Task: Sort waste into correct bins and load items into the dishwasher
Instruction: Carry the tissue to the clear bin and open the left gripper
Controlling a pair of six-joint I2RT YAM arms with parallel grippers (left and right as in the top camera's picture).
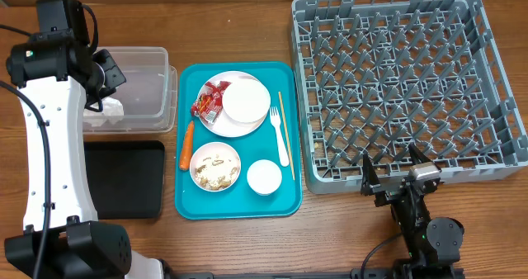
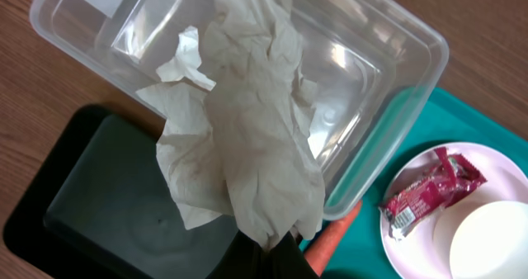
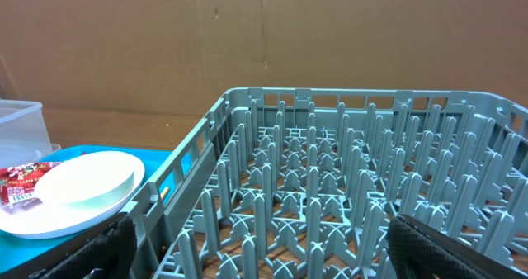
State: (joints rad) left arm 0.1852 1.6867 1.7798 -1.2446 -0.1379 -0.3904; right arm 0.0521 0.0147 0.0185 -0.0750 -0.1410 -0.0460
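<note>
My left gripper (image 2: 268, 248) is shut on a crumpled white napkin (image 2: 252, 139) and holds it over the near edge of the clear tub (image 2: 388, 56), beside the black tray (image 2: 91, 205). From overhead the gripper (image 1: 106, 87) and the napkin (image 1: 113, 110) sit about midway along the tub (image 1: 144, 58). A red wrapper (image 1: 210, 100) lies on a white plate (image 1: 235, 128) next to a smaller plate (image 1: 247, 103). A carrot (image 1: 187, 145), a bowl of rice scraps (image 1: 215, 166), a cup (image 1: 264, 177), a fork (image 1: 280, 134) and a stick (image 1: 285, 139) lie on the teal tray. My right gripper (image 1: 396, 177) is open and empty at the front edge of the grey rack (image 1: 404, 81).
The teal tray (image 1: 190, 206) sits between the tub and the rack. The black tray (image 1: 124, 178) lies in front of the tub. In the right wrist view the rack (image 3: 346, 188) fills the middle, with the plates (image 3: 82, 184) at the left.
</note>
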